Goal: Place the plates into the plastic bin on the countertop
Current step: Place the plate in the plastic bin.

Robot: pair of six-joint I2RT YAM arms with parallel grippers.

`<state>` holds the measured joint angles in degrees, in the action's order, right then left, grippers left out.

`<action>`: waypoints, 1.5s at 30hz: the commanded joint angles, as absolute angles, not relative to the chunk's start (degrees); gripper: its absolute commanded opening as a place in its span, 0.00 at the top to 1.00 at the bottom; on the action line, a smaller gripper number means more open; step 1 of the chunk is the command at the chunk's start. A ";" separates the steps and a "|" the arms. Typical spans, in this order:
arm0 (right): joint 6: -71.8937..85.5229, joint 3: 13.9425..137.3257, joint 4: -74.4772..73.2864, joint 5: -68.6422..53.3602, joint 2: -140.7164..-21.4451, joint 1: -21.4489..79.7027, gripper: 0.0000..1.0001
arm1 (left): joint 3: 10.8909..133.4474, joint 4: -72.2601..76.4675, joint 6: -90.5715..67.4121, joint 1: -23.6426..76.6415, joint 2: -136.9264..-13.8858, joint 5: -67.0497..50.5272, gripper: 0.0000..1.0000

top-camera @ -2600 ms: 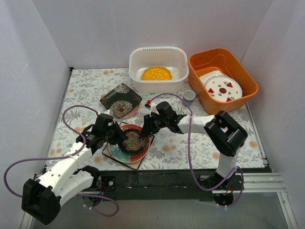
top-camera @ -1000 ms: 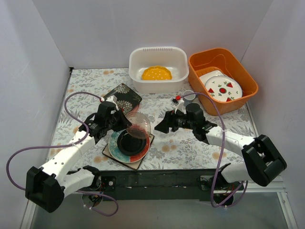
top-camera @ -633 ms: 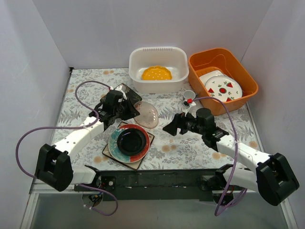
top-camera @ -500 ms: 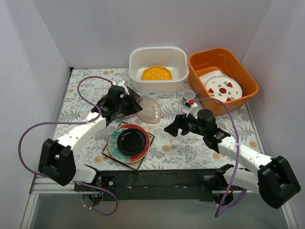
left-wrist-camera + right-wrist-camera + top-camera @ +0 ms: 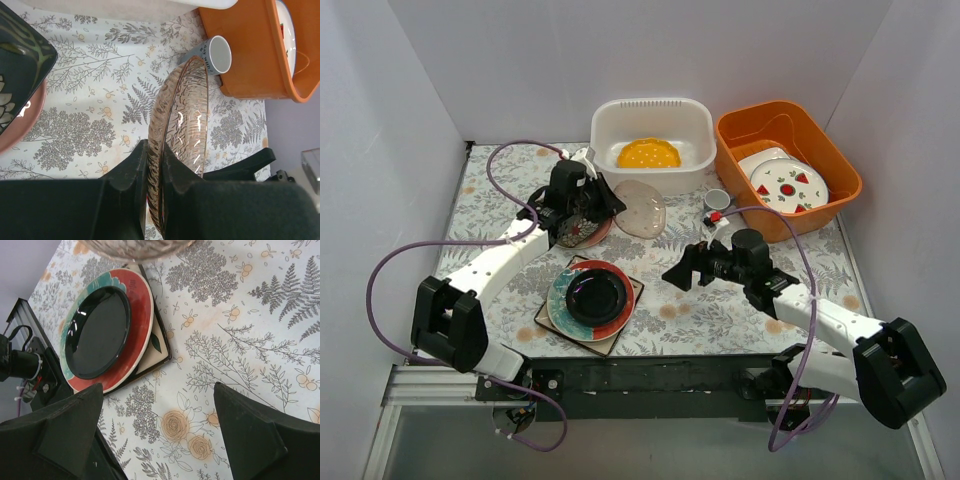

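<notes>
Clamping the pink plate (image 5: 640,207) by its rim, the left arm's jaws are holding it tilted on edge just near-left of the plastic bin (image 5: 653,178), which is lying far-right of them; the right arm's jaws are hanging wide open, empty, farther off above the bench (image 5: 720,310).

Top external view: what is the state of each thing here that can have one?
left tool, shut on the pink plate's rim.
pink plate, held, not yet in the plastic bin.
right tool, open, empty.
plastic bin, holds only the yellow plate.
dark brown plate, lying on the red-and-teal plate.
orange tub, holds white plates.
</notes>
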<state>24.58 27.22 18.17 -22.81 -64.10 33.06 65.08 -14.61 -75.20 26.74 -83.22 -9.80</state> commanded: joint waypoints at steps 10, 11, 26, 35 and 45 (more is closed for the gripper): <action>23.38 30.59 27.60 -31.64 -73.65 32.70 0.02 | 73.21 -16.52 -72.95 24.26 -84.55 -7.38 1.00; 23.29 30.24 27.68 -31.73 -73.74 32.78 0.02 | 74.17 -16.52 -72.86 23.91 -84.99 -7.64 1.00; 25.31 22.94 27.16 -28.83 -66.81 32.17 0.02 | 85.25 -7.84 -75.23 21.45 -99.21 -22.21 1.00; 25.22 20.48 20.22 -22.77 -59.51 31.99 0.02 | 94.21 -7.12 -75.85 21.36 -106.78 -24.35 1.00; 25.05 22.23 23.03 -25.65 -63.71 31.99 0.02 | 96.68 -8.09 -76.46 20.30 -106.97 -16.53 1.00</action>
